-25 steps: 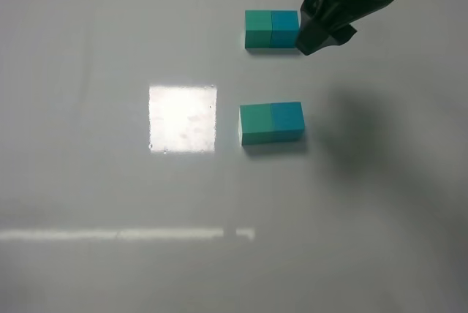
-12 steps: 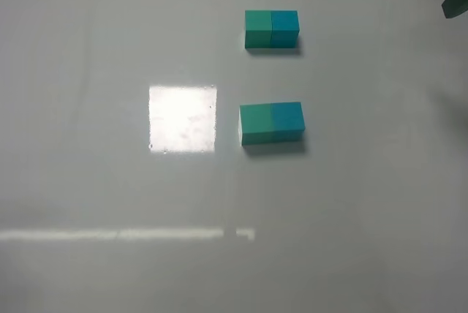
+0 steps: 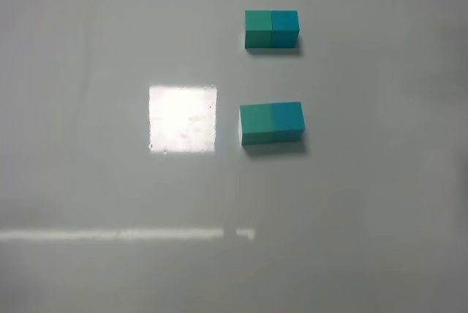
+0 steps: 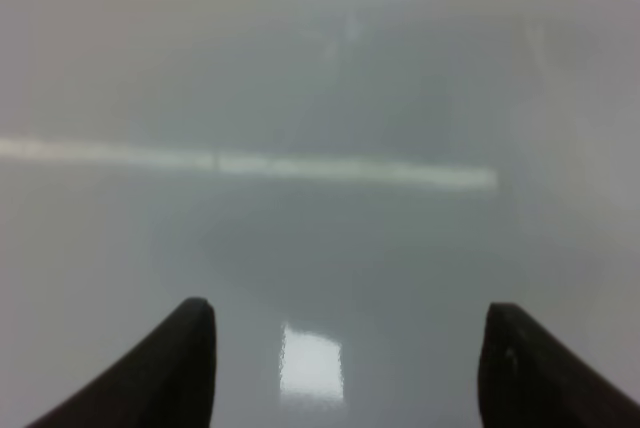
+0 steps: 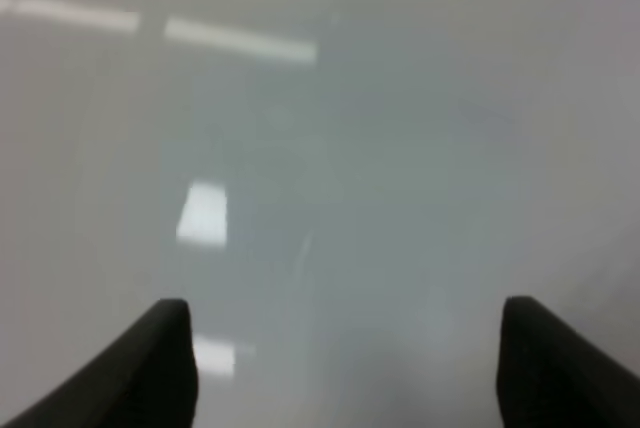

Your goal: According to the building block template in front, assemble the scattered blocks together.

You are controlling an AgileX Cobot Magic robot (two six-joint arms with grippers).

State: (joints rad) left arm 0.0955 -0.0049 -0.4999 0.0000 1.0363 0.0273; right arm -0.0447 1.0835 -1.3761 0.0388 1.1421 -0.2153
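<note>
The right arm, which hung over the far pair of cubes a second ago and showed only as a sliver at the 2 o'clock edge half a second ago, has now left the high view entirely. The glossy grey table [image 3: 88, 181] fills that view, with a bright square glare at 9 o'clock of the near cubes. The scattered blocks [image 3: 271, 123] sit near the centre, teal-green and cyan-blue pressed side by side. At 12 o'clock from them, well apart, lies the building block template [image 3: 271, 29], in the same colour order. The left gripper [image 4: 345, 363] is spread wide over bare table, holding nothing. The right gripper [image 5: 345, 363] is likewise wide apart and empty.
</note>
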